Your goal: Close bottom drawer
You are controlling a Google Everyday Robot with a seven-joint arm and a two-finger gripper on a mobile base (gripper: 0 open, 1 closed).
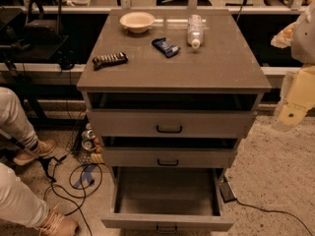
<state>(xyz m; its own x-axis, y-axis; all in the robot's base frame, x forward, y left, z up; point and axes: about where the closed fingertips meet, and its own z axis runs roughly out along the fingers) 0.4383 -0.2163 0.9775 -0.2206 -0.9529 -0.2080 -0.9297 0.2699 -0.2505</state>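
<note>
The bottom drawer (pixel 167 222) of the grey-brown cabinet (pixel 172 68) stands pulled far out toward me. Its inside looks empty, and its slim front with the small black handle (pixel 167 228) lies at the lower edge of the view. The middle drawer (pixel 168 157) and the taller upper drawer (pixel 170 123) sit much further in, each with a dark gap above. My gripper (pixel 290 114), on the cream arm at the right edge, hangs beside the cabinet, higher than its top. It is well above and to the right of the bottom drawer and touches nothing.
On the cabinet top lie a pale bowl (pixel 137 21), a clear bottle on its side (pixel 195 30), a blue packet (pixel 166 46) and a dark snack bag (pixel 110 60). A person's legs (pixel 19 127) and cables (pixel 74 181) are at the left. A small black box (pixel 227 191) sits right of the drawer.
</note>
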